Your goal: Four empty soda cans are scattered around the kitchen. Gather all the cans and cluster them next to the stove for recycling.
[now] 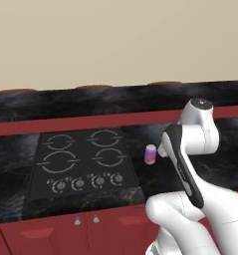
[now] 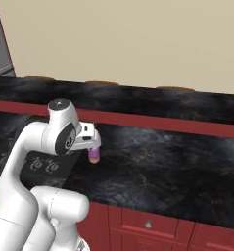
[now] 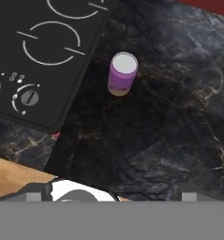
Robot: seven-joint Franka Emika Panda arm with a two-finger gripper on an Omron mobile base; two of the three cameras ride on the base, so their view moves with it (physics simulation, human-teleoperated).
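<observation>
Purple soda can (image 3: 122, 73) upright beside stove (image 3: 48, 51), ahead of open jaws

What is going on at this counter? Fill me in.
A white robot arm is reaching over the black marbled countertop beside the stove. One purple soda can stands upright on the counter just off the stove's right edge, apart from the cooktop. The gripper hangs short of the can with its jaws open and holds nothing. So one can sits next to the stove, as the gathering job wants, and no other cans are in sight here.
</observation>
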